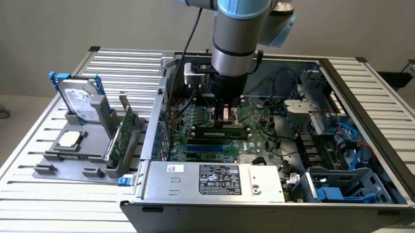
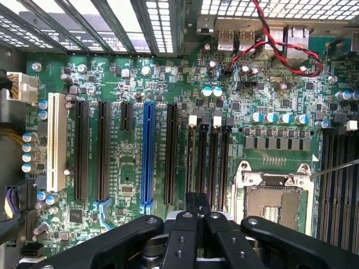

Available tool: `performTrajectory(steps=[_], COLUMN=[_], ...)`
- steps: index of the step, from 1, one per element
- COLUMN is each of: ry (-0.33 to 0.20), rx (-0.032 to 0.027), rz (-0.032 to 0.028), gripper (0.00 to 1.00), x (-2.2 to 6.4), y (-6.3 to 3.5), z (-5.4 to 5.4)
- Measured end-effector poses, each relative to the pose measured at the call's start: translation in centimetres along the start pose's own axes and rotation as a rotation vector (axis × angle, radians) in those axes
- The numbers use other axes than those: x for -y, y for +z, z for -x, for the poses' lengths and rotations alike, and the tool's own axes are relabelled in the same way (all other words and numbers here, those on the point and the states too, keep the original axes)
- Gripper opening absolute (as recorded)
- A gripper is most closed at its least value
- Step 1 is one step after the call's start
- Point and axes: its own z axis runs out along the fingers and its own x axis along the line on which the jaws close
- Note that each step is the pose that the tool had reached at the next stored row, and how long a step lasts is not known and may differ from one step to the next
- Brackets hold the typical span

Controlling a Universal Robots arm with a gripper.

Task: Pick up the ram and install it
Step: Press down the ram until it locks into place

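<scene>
1. Ram (image 1: 222, 130) sits lengthwise on the motherboard (image 1: 259, 136) at the centre of the exterior view, just under the gripper (image 1: 224, 115); whether they touch is unclear.
2. Gripper fingers (image 2: 190, 204) are clenched together in the wrist view, with nothing visible between them.
3. Motherboard lies inside an open computer case (image 1: 363, 111), cables along the exterior view's right.
4. Power supply (image 1: 220, 180) at lower centre carries a white and black label; its print is too small to read.
5. Case rests on a slatted metal table (image 1: 129, 63).
6. At left, a grey holder (image 1: 71, 162) carries a hard drive (image 1: 81, 99), an expansion card (image 1: 121, 138) and a processor chip (image 1: 70, 140).
7. Plain grey wall (image 1: 77, 24) runs behind.
</scene>
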Motion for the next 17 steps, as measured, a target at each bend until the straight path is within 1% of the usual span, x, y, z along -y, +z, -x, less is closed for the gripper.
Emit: performTrajectory(steps=[7, 17], ry=[0.000, 0.000], rx=[0.0043, 0.0076], rz=[0.0003, 0.0017], gripper=[0.11, 0.11], x=[0.02, 0.26], y=[0.43, 0.54], z=[0.01, 0.00])
